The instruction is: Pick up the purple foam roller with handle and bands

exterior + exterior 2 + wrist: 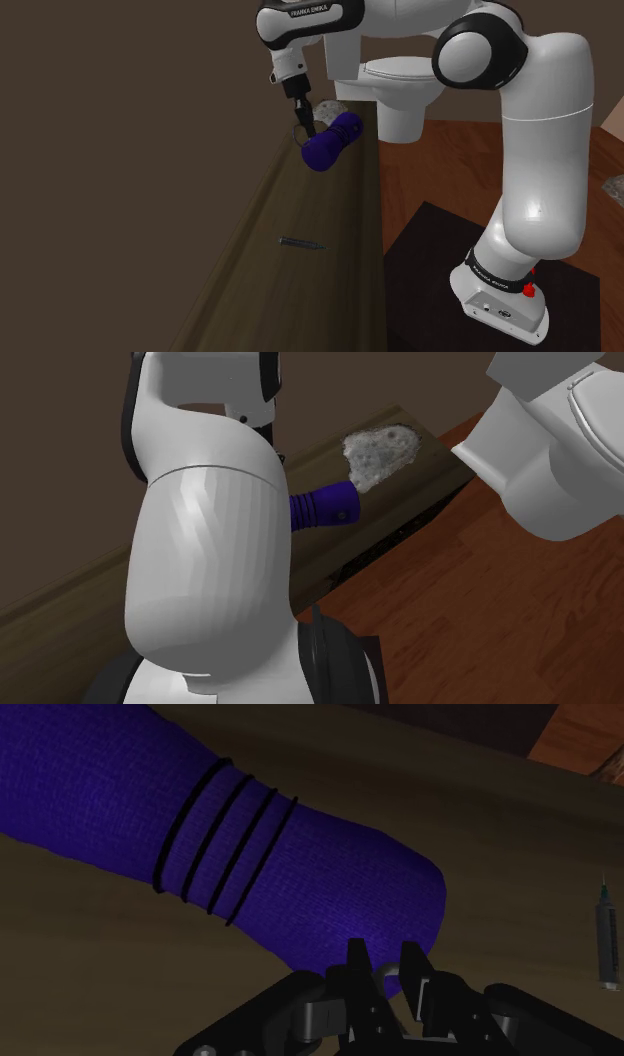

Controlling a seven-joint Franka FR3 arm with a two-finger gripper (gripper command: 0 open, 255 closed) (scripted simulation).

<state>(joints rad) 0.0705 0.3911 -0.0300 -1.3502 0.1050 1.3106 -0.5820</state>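
Purple foam roller lies on its side on the long wooden shelf, toward the shelf's far end. In the wrist view it shows four thin black bands round its middle. A thin grey handle loop sticks out at one end. Black gripper points down at that end. Its fingers are drawn close together and pinch the loop between them. The roller body rests on the shelf top.

Rough grey stone-like lump sits on the shelf's far end, touching or just behind the roller; same lump in the second exterior view. Slim dark syringe-like tool lies flat mid-shelf, well apart from the roller. White toilet stands on the wood floor off the shelf's far end. White arm rises from the stand beside the shelf.
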